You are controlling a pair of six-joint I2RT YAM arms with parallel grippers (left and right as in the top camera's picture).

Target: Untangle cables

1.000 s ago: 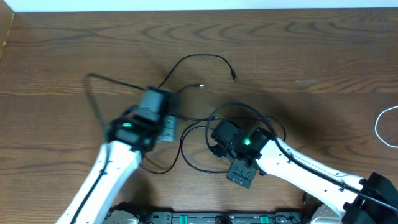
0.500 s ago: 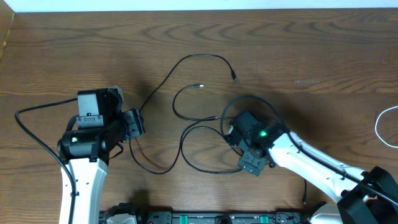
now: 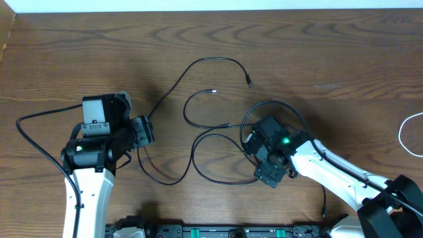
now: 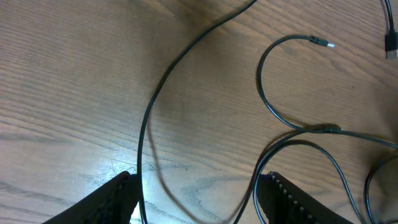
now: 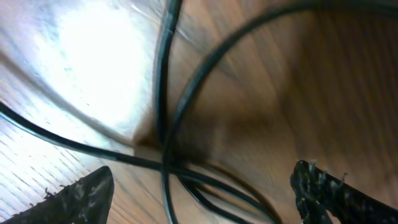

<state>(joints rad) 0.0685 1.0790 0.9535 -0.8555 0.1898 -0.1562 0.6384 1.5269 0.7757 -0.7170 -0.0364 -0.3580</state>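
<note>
Left claw point(image 4: 198, 186) reads open: one black cable point(image 4: 147, 115) runs in between its fingers, just beside one finger point(image 4: 121, 196). Right claw point(image 5: 202, 180) is spread wide, low over the surface point(image 3: 330, 53), with a crossing of black cables point(image 5: 163, 158) directly between its fingers. The white cable point(image 3: 401, 134) lies well apart from both claws.

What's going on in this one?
A robot is untangling black cables on a table. The left hand, open, hangs over a long strand. The right hand, open, hovers low over crossing loops in the middle. A white cable lies apart at the right edge.
</note>
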